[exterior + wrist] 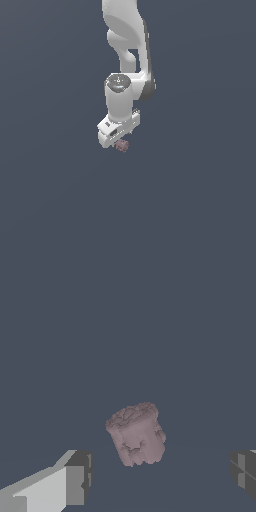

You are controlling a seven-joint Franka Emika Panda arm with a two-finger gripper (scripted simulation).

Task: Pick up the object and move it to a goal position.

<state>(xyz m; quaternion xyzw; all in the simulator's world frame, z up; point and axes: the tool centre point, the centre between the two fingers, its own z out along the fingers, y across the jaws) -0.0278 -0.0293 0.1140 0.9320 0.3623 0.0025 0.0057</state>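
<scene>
The object (pixel 136 434) is a small pinkish-brown bumpy lump, stubby and roughly cylindrical, lying on the dark grey floor. In the exterior view the object (pixel 121 145) peeks out just below the white hand of the arm. My gripper (pixel 160 476) hangs above it with its jaws wide apart; one grey fingertip (pixel 77 478) and the other fingertip (pixel 244 473) stand on either side of the lump, neither touching it. In the exterior view the gripper (pixel 118 142) is mostly hidden under the white hand.
The white arm (pixel 127 50) comes down from the upper middle of the exterior view. A plain dark grey floor (pixel 200 200) spreads all around, with no other objects in sight.
</scene>
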